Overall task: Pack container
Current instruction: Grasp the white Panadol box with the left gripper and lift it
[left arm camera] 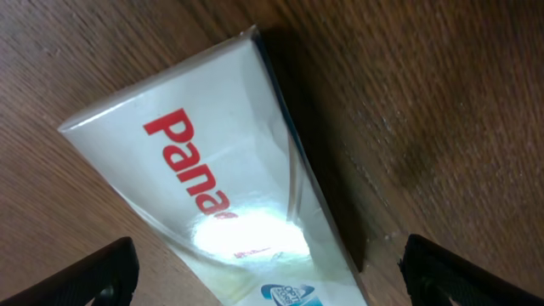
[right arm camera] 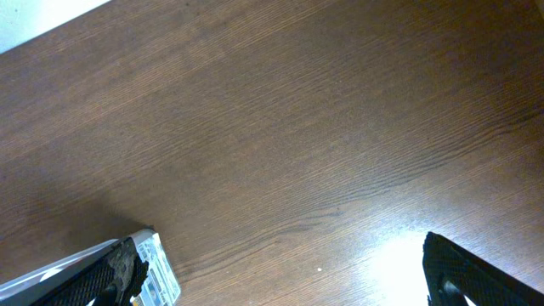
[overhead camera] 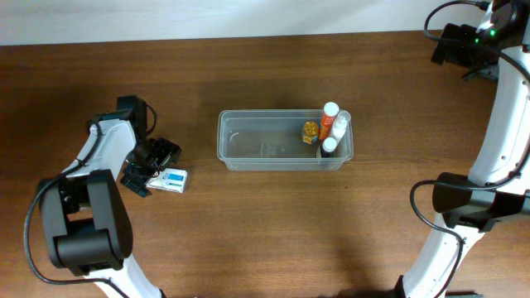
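Observation:
The clear plastic container (overhead camera: 248, 141) stands at the table's middle. At its right end are an orange bottle with a white cap (overhead camera: 329, 118), a white bottle (overhead camera: 340, 126), a small yellow item (overhead camera: 310, 130) and a dark bottle (overhead camera: 330, 146) with a white cap. A white-and-blue medicine box (overhead camera: 172, 180) lies on the table to the left. My left gripper (overhead camera: 147, 172) is open right over it. In the left wrist view the box (left arm camera: 212, 170), with red lettering, lies between the wide-apart fingers (left arm camera: 272, 276), which stay apart from it. My right gripper (overhead camera: 451, 45) is open and empty at the far right back, with only wood between its fingers (right arm camera: 280, 272).
The left half of the container holds nothing. A pale ribbed edge (right arm camera: 157, 268) shows beside the right gripper's left finger; I cannot tell what it is. A pale wall edge (overhead camera: 248, 16) runs along the table's back.

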You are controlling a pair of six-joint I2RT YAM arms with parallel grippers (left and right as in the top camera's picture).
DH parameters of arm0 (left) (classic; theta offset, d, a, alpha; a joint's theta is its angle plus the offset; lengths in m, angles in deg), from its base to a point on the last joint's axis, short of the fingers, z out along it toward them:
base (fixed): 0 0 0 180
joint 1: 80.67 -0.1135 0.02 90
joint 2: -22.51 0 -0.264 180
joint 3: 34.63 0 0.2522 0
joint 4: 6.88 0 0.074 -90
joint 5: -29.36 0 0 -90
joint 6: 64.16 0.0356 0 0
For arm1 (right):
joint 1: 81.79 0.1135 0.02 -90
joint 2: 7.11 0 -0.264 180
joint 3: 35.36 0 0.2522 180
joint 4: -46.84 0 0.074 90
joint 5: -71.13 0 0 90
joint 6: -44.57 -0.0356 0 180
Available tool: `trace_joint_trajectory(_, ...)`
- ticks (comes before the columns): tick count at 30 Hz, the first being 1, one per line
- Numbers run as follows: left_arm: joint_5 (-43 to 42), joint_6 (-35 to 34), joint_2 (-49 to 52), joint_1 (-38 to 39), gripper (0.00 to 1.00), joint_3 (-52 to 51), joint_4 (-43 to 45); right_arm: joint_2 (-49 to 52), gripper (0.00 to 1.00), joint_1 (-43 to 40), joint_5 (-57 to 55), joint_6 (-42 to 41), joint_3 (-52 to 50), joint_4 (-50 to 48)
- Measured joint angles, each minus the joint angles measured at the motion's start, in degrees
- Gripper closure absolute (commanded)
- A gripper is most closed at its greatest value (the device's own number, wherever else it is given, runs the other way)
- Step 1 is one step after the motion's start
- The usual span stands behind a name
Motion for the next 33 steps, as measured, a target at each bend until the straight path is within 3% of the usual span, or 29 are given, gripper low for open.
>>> trace_joint_trajectory(11, 1.97, 2.38, 0.00, 0.00, 0.11, -1.38, 3.19, 0.00, 0.02, 0.00, 0.02, -0.02, 0.00, 0.00)
trace_joint_trajectory(21, 2.64, 4.87, -0.46, 0.00, 0.36, -5.09, 8.15, 0.00, 0.02, 0.00, 0.02, 0.00, 0.00, 0.00)
trace_joint_trajectory(25, 3.28, 8.35, -0.74, 0.00, 0.50, -5.25, 12.00, 0.00, 0.02, 0.00, 0.02, -0.02, 0.00, 0.00)
trace_joint_trajectory(33, 3.19, 19.61, -0.74, 0.02, 0.51, -5.51, 20.24, 0.00, 0.02, 0.00, 0.02, 0.00, 0.00, 0.00)
